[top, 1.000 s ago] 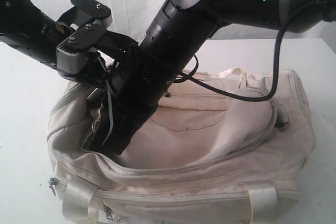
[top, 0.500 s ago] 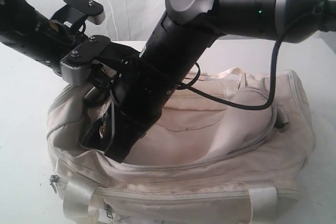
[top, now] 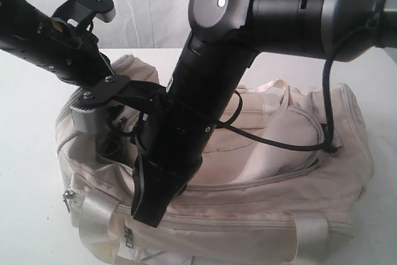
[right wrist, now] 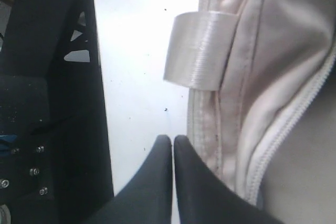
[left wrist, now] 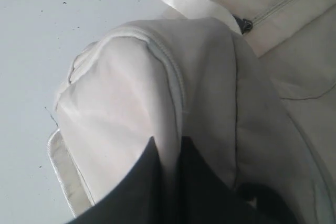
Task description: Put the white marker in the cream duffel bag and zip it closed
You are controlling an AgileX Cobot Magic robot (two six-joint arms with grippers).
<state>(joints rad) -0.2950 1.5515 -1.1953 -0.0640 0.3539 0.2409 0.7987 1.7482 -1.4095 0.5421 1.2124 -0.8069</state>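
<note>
Zipping step, likely: left gripper clamps cream duffel bag fabric upper left, right gripper jaws shut on nothing visible lower centre; white marker unseen, presumably inside; tension fabric, pull along zipper.

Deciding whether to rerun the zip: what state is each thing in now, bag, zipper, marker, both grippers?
cream duffel bag: slumped, one end pinched up.
main zipper: looks closed along the visible stretch; left end hidden behind the arms.
white marker: not visible.
left gripper: shut on a fold of bag fabric.
right gripper: shut, nothing visible between its fingers.
</note>
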